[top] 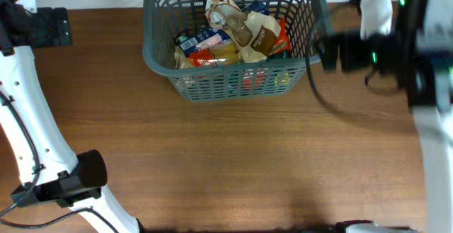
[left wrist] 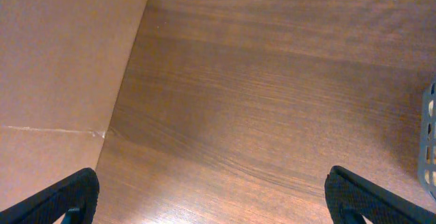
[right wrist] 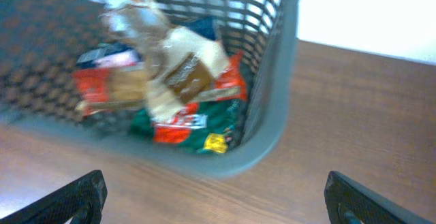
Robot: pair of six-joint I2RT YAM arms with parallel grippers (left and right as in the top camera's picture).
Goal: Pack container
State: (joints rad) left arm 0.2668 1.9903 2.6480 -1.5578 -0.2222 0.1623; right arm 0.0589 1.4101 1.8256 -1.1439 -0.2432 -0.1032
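Note:
The dark grey lattice basket (top: 161,61) stands at the back centre of the table and holds several food packets. A beige and brown packet (top: 249,32) lies on top of red, blue and green packets (top: 212,54). My right gripper (top: 328,52) is open and empty, just off the basket's right side. In the right wrist view its fingers (right wrist: 214,200) spread wide over bare wood in front of the basket (right wrist: 272,115), with the brown packet (right wrist: 184,74) inside. My left gripper (top: 60,27) is open and empty at the far left; its fingers (left wrist: 211,200) hover over bare table.
The wooden table (top: 233,162) runs across the front. Brown tiled floor shows at the left in the left wrist view. A sliver of the basket (left wrist: 430,135) shows at that view's right edge. Both white arms flank the table.

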